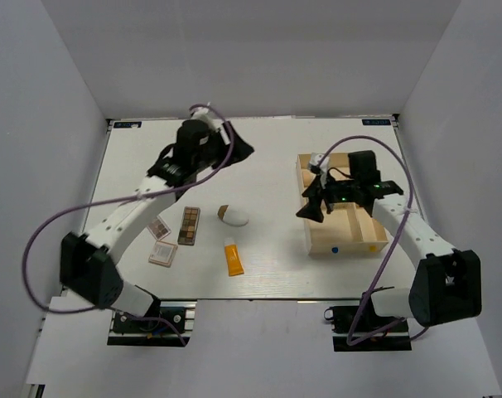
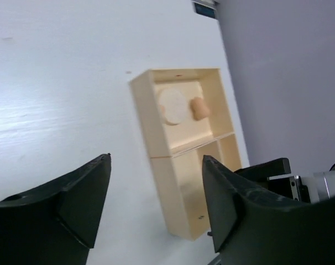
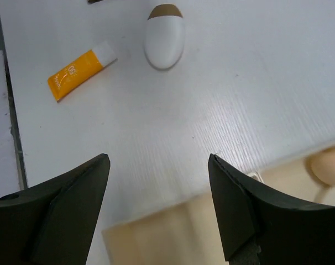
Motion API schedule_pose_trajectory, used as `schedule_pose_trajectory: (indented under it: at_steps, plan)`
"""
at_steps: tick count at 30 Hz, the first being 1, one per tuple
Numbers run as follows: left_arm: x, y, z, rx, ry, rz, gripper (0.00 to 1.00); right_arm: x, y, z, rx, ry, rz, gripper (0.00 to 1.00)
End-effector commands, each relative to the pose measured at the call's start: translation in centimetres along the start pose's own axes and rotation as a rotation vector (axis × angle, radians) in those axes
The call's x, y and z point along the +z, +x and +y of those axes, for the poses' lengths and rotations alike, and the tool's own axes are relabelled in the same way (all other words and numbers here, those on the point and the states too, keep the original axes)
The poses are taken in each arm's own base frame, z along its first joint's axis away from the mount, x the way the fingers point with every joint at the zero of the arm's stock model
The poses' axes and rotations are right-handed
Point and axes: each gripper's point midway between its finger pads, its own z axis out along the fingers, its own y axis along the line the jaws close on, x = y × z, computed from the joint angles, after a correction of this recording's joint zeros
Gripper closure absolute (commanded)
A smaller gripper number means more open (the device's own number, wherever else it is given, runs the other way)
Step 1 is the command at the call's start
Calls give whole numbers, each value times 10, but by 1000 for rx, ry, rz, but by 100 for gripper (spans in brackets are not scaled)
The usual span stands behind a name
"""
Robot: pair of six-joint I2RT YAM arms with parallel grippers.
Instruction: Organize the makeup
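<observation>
In the top view a white-and-brown teardrop sponge point(image 1: 233, 217), an orange tube point(image 1: 233, 258), a brown eyeshadow palette point(image 1: 189, 225), a small cosmetics set point(image 1: 159, 228) and a square pinkish compact point(image 1: 163, 254) lie left of centre. My left gripper point(image 1: 240, 151) is open and empty, raised over the far middle. My right gripper point(image 1: 312, 206) is open and empty above the left wall of the wooden box point(image 1: 342, 242). The left wrist view shows a round cream puff point(image 2: 173, 106) and a peach sponge point(image 2: 199, 108) in the box's far compartment. The right wrist view shows the sponge point(image 3: 165, 36) and tube point(image 3: 82, 70).
The box point(image 2: 173, 165) has a far compartment and narrower near ones; my right arm hides part of it from above. A peach sponge point(image 3: 328, 165) shows at the right wrist view's edge. White walls surround the table point(image 1: 276, 166).
</observation>
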Motion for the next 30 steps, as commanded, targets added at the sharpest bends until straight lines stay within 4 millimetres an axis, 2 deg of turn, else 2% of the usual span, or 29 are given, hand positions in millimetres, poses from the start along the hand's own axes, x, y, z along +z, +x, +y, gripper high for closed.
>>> schedule_pose_trajectory:
  at_steps: [1,2,3,4,6,7,8,9,10,11,12,13,14,15,16,19,20,22,23,24,25,26,28,30]
  plan:
    - [-51,30,61,24,-236,12,21,30,8,-3,-19,11,54,22]
    - [-73,24,61,19,-237,-26,19,36,5,-5,-11,17,68,22]
    - [-85,33,69,12,-268,-7,18,53,4,10,-40,-25,96,22]
    - [-93,46,84,10,-316,8,17,63,13,0,-44,23,146,22]
    - [-118,54,90,-4,-346,6,16,88,8,14,-82,-4,186,20]
    - [-125,62,101,-19,-386,8,16,103,17,13,-72,10,232,18]
    - [-134,64,105,-30,-406,-3,16,112,6,12,-47,21,229,15]
    - [-150,65,106,-54,-416,-21,16,120,7,10,-30,25,247,11]
    - [-159,66,108,-67,-425,-40,16,139,18,19,-12,0,290,11]
    - [-167,69,115,-74,-452,-58,15,146,18,18,2,5,303,11]
    - [-183,66,113,-90,-440,-95,14,155,10,13,16,26,299,11]
    - [-190,66,114,-94,-441,-112,14,167,17,19,19,21,325,11]
    - [-196,67,117,-98,-450,-128,13,175,8,14,4,40,307,11]
    - [-203,69,118,-108,-456,-131,13,185,19,12,11,55,342,11]
    - [-211,68,116,-114,-446,-149,13,191,21,13,6,53,354,11]
    - [-221,75,121,-138,-466,-146,13,209,26,16,1,33,394,11]
    - [-223,78,124,-144,-478,-141,13,217,35,20,3,16,420,11]
    - [-228,77,124,-150,-483,-152,13,225,32,21,-14,10,422,11]
    - [-230,76,124,-150,-485,-157,12,231,31,27,-28,2,425,11]
    - [-233,74,125,-150,-494,-163,12,236,38,25,-30,12,444,11]
    - [-235,73,125,-149,-493,-171,12,240,35,24,-43,21,441,11]
    - [-238,74,126,-148,-500,-170,12,247,41,25,-58,37,461,11]
    - [-240,73,125,-147,-500,-174,12,254,38,23,-79,53,461,11]
    - [-241,75,126,-153,-502,-169,12,261,44,24,-92,58,475,11]
